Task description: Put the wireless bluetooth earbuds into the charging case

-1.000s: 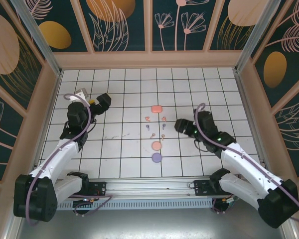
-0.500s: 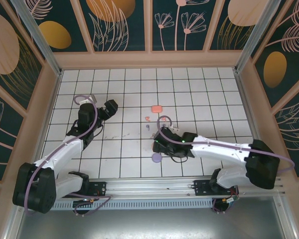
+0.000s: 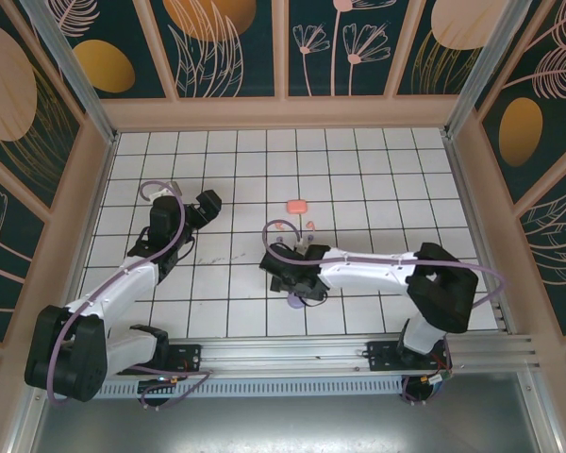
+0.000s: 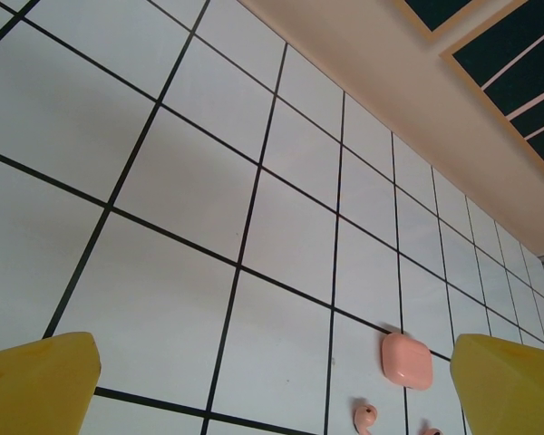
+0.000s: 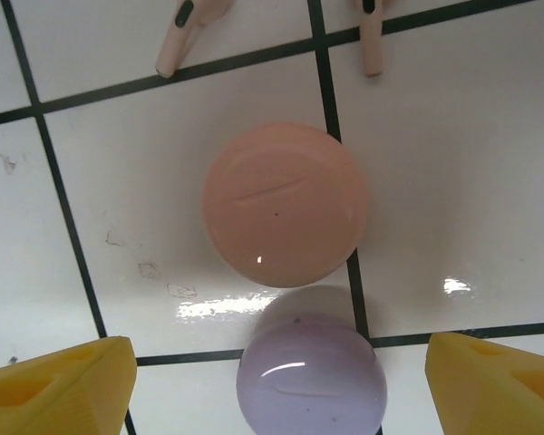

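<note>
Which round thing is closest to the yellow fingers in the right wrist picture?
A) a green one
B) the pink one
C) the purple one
C: in the right wrist view the purple disc lies down between the open fingers of the right gripper, while the pink disc sits farther out.

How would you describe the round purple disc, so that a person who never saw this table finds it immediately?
On the white tiled table, look at the middle of the near side, between the two arms. Two round domed discs lie close together there. It is the purple disc, nearer the arm bases; its neighbour, the pink disc, is salmon.
</note>
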Motion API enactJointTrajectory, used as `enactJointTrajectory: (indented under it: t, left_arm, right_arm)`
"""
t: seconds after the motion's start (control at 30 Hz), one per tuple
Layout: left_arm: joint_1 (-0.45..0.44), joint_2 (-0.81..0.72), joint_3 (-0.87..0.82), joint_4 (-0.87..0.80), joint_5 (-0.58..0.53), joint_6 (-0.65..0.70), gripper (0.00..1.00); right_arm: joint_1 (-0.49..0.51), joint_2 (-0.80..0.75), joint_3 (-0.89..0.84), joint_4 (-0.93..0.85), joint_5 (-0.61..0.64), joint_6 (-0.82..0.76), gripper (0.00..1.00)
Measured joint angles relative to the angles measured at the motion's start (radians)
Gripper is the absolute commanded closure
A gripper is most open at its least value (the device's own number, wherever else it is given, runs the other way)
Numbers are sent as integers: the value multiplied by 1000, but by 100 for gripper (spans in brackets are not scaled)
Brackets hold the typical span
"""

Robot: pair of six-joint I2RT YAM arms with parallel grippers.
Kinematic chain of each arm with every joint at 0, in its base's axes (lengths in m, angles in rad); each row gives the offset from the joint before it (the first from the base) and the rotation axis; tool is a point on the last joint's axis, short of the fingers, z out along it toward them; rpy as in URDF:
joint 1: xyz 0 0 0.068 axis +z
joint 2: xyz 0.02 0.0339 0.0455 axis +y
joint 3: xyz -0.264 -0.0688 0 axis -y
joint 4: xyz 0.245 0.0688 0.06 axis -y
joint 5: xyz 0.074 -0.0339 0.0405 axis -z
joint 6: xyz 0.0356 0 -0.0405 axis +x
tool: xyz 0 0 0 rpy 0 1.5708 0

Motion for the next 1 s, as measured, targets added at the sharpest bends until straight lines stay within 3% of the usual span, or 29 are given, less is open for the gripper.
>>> enactJointTrajectory:
  t: [0.43,1.0]
  left_arm:
    - [0,0,-28,1,1,1,1]
    - [0,6,-42,9,5,1,1]
  right_arm:
    - [18,95,17,-18,-12,30,20]
    - [33,105,16,-12,-27,49,36]
